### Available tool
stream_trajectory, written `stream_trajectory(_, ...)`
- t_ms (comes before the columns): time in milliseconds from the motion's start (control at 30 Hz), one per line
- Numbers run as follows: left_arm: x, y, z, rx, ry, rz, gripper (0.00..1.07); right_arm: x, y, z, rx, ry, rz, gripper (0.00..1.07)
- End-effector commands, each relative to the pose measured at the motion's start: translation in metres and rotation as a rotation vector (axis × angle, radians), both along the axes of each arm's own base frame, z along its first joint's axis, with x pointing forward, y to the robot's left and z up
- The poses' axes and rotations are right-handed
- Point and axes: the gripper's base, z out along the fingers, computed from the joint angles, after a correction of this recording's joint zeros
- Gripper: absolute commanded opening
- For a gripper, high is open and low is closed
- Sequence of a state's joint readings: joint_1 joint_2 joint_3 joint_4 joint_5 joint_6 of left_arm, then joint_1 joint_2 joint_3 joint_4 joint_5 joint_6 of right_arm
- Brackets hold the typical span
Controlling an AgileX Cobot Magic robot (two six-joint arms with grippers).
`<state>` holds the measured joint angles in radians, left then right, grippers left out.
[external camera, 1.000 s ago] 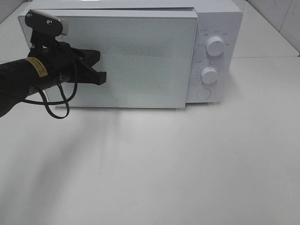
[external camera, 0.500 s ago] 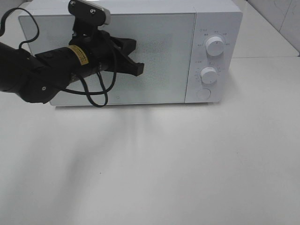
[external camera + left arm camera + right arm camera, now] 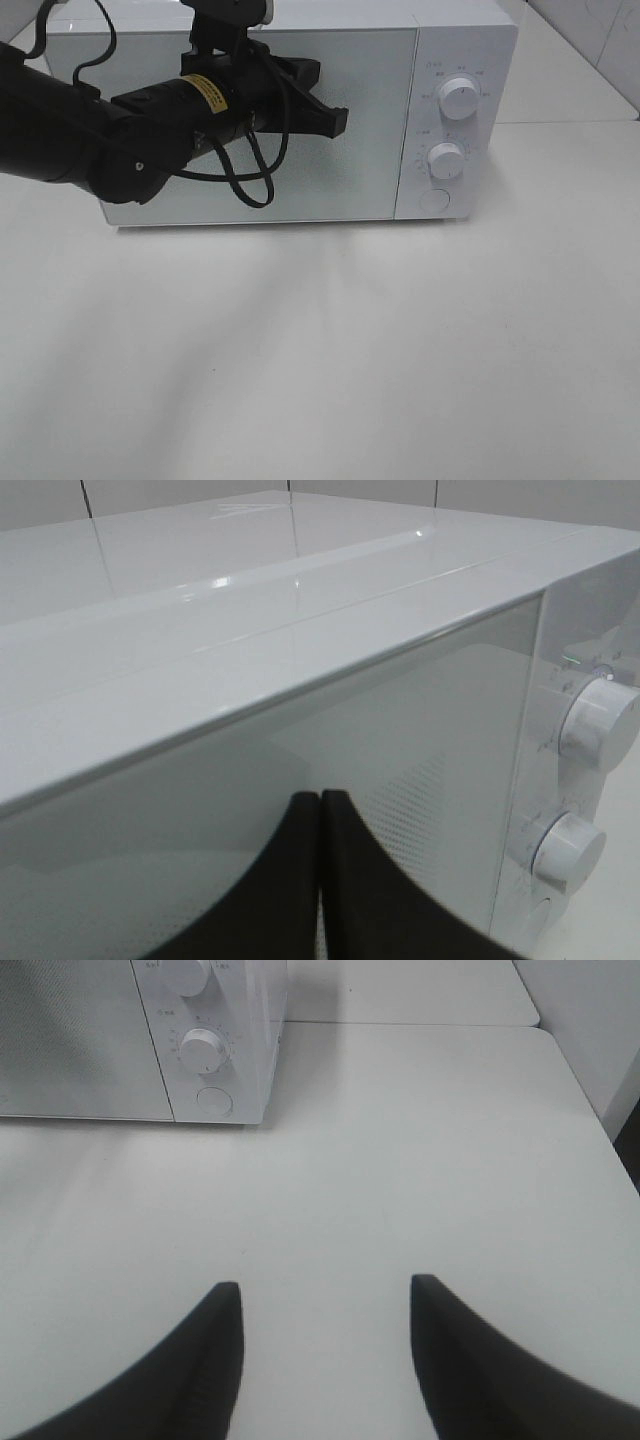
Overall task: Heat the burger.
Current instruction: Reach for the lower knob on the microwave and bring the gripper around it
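Burger: not visible in any view. No bun on the table [image 3: 350,350], none in either claw. My read is that it's inside the microwave [image 3: 350,12], but the door's dotted window shows nothing behind it, so can't confirm.

Door [image 3: 370,130] sits flush with the control panel, no gap showing, so I'd call it shut. If the burger is inside, loading and closing are done.

Left gripper [image 3: 335,122]: fingers pressed together, nothing pinched. It hangs in front of the upper part of the door, tips pointing toward the control panel. Can't tell whether it touches the door.

What's left is the heating itself. The upper knob [image 3: 458,97] and lower knob [image 3: 445,160] have nothing near them, and the round button [image 3: 434,200] below them is untouched. Can't read the dial markings, so can't tell if a time is set. No light or display to say it's running.

Right gripper [image 3: 326,1285]: fingers spread, empty, over bare table, well apart from the panel side of the microwave. It's out of frame in the high view.

Rough progress: past halfway, with setting the dial the likely next step.
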<state>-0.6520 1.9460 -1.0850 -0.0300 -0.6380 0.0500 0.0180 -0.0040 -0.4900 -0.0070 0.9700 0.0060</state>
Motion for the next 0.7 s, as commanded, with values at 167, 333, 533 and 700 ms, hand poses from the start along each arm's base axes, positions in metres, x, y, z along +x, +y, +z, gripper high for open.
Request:
stream_trajectory(167,-0.022,-0.013,0.028,0.015,0.065,-0.045,0.00,-0.004,0.000,0.000,-0.006,-0.035,-0.001,0.53)
stream_trajectory(333,-0.043,-0.018,0.042,0.086,0.156,-0.094,0.00,-0.004,0.000,0.000,-0.006,-0.035,-0.001,0.53)
stream_trajectory(533,-0.077,-0.015,0.060,0.212,0.310,-0.155,0.00,-0.004,0.000,0.000,-0.006,-0.035,-0.001,0.53)
stream_trajectory(700,-0.094,-0.010,0.068,0.281,0.398,-0.180,0.00,-0.004,0.000,0.000,-0.006,-0.035,-0.001,0.53)
